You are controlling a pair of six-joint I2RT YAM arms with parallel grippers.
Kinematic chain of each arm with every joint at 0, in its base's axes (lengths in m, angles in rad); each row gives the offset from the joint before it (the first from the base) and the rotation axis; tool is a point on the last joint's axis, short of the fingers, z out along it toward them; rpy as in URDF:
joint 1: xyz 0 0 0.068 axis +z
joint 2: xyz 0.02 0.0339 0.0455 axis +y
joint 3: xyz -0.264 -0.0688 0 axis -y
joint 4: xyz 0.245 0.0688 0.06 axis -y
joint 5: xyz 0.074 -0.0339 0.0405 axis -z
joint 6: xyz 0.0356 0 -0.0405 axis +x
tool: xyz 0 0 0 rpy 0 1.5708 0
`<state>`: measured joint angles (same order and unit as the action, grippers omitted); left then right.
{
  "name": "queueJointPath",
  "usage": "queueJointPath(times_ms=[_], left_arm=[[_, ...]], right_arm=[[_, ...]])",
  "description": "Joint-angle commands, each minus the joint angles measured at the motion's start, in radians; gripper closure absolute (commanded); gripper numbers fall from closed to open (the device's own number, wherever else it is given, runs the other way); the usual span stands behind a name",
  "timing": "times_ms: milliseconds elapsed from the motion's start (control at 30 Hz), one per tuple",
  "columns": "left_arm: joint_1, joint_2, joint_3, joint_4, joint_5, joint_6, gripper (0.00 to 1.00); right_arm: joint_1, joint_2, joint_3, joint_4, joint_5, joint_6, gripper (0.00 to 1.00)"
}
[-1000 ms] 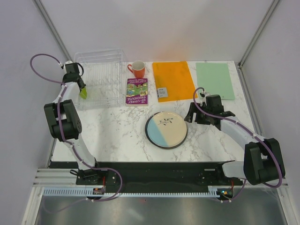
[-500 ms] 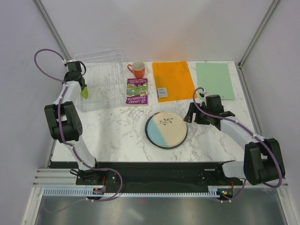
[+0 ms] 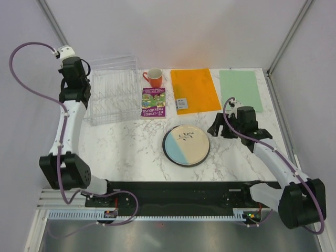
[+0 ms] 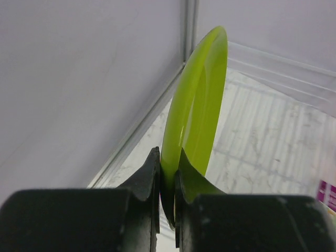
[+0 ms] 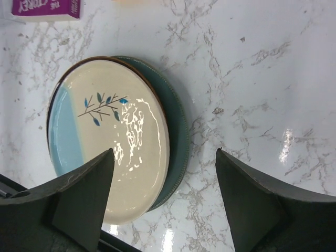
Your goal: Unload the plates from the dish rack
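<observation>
Overhead view: marble table [image 3: 131,147] under both arms. Dish rack [image 3: 113,92] just right of the left gripper [image 3: 75,95], at the far left corner. Orange mat [image 3: 194,90] beyond and left of the right gripper [image 3: 218,127]; green mat [image 3: 241,89] beyond and slightly right of it. Cream-and-blue plate [image 3: 186,145] flat on the table, near the right claw, on its left. Purple book [image 3: 153,102] and orange mug [image 3: 154,77] between rack and orange mat, well apart from either claw.

Left wrist view: left claw [image 4: 167,176] pinching the rim of the lime-green plate [image 4: 197,105]. Plate on edge, upright, rising away from the fingers. Clear ribs of the rack [image 4: 273,121] below, off to the claw's right. Plate not visible from overhead, hidden under the wrist.

Right wrist view: right claw [image 5: 164,157] spread wide, gripping nothing, above bare marble. Cream-and-blue plate [image 5: 105,136] ahead of the fingers. Plain only here: dark teal plate [image 5: 178,142] stacked beneath it, offset, showing as a crescent. From overhead, no more than a dark rim.
</observation>
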<state>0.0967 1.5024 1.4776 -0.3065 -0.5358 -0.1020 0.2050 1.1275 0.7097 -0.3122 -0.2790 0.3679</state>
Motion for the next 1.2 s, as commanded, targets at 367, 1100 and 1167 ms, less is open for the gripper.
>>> queueJointPath(times_ms=[367,1100,1167], left_arm=[[-0.04,-0.53,-0.589,0.096,1.207,-0.534,0.98],[-0.368,-0.645,-0.941,0.412,1.269,-0.771,0.98],[-0.379,-0.645,-0.951,0.432,1.271,-0.786,0.98]], right_arm=[[0.004,-0.265,-0.012,0.09,-0.279,0.212,0.11],[0.266,-0.138,-0.092,0.539,-0.302,0.463,0.07],[0.277,-0.107,-0.081,0.558,-0.299,0.465,0.07]])
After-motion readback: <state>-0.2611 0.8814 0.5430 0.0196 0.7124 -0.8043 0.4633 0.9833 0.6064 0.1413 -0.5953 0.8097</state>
